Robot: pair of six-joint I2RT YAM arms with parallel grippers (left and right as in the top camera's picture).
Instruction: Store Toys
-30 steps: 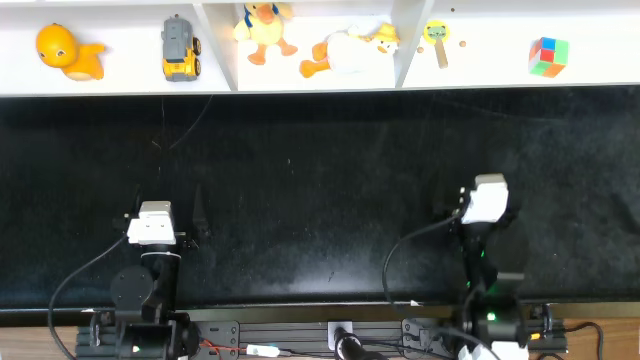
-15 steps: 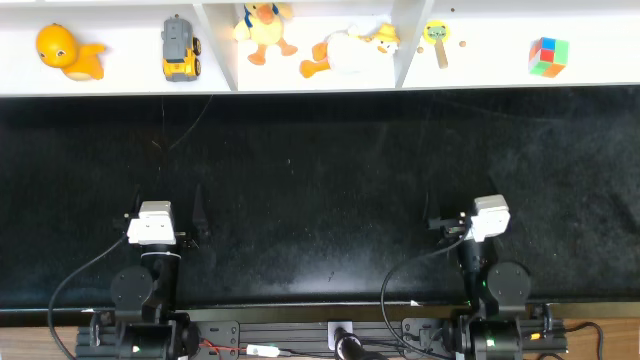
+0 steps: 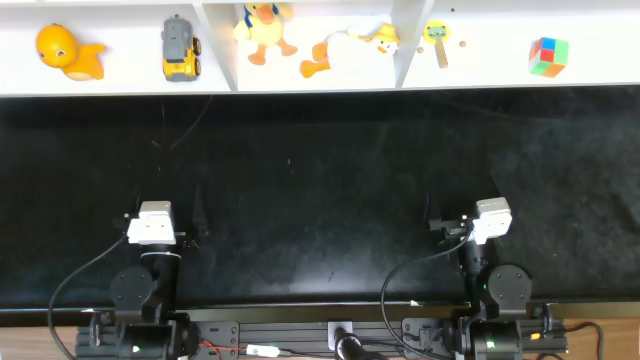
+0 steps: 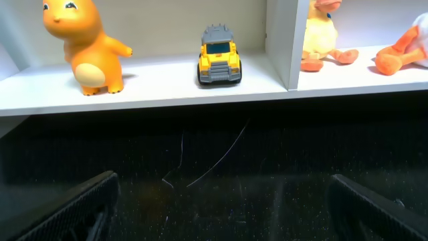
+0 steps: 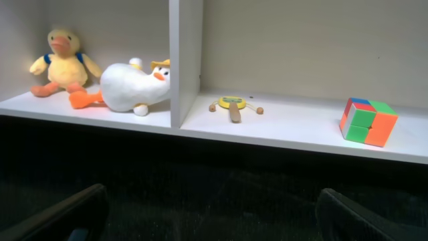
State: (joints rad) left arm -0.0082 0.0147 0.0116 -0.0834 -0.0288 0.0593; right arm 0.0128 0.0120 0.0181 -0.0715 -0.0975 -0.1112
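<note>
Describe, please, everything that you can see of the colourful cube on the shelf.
The colourful cube looks like a hard plastic puzzle, each face seemingly split into four squares. Its faces show mixed green, orange, red and blue patches. It rests flat on the white shelf, in the rightmost compartment, turned so that a vertical edge faces the right wrist camera. Only the shelf touches it; the small handled toy lies apart from it.

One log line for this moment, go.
left claw: open, empty | right claw: open, empty | shelf: orange figure, truck, yellow duck, white duck, wooden toy, cube
</note>
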